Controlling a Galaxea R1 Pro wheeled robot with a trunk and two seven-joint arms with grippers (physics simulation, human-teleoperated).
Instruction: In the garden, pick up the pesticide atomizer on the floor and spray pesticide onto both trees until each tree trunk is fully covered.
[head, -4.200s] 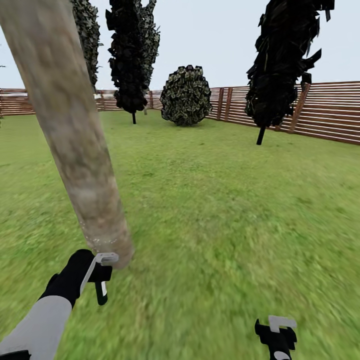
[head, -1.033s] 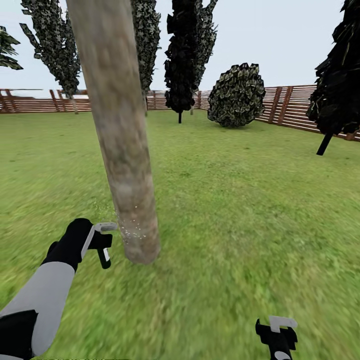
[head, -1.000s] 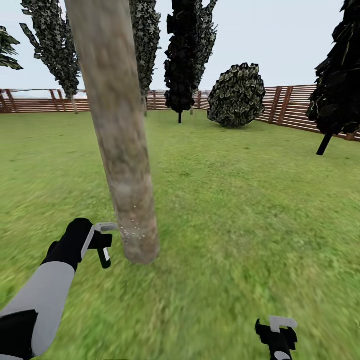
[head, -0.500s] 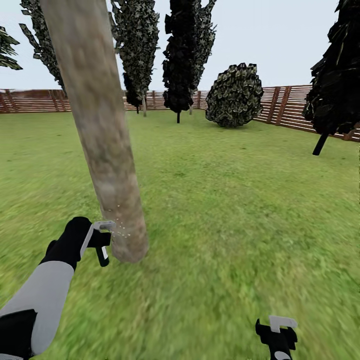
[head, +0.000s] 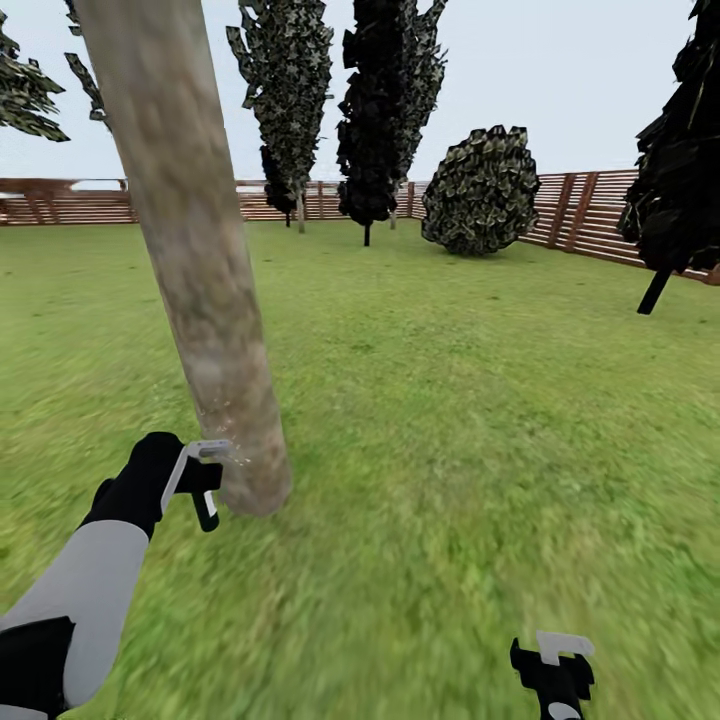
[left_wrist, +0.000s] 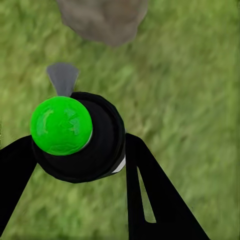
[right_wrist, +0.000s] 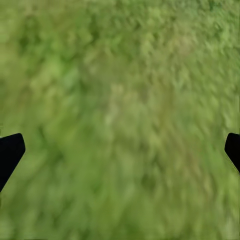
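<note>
The lawn (head: 480, 400) fills most of the head view, running back to a brown slat fence (head: 600, 215) across the upper part of the frame. A thick, pale mottled trunk (head: 190, 250) leans from the top left down to the grass at lower left of centre. Behind it stand dark narrow trees (head: 385, 110) at upper centre, another dark tree (head: 680, 160) at the right edge, and a round bush (head: 480, 190) before the fence.

At lower left the left arm (head: 80, 600), grey with a black wrist, reaches toward the base of the trunk. The left pincer (head: 200, 480) is clamped on the atomizer (head: 205, 505), which sits just beside the trunk's foot; small pale specks dot the bark next to it. In the left wrist view the atomizer (left_wrist: 82, 137) is a black round body with a green cap (left_wrist: 61, 125) and a grey nozzle (left_wrist: 62, 77), held between the two black fingers (left_wrist: 160, 200), with the trunk's base (left_wrist: 102, 20) at the top edge.

The right pincer (head: 555, 670) sits at the bottom right over grass. In the right wrist view its black fingertips (right_wrist: 10, 152) show at opposite edges, spread wide apart with nothing but blurred grass (right_wrist: 120, 120) between them.
</note>
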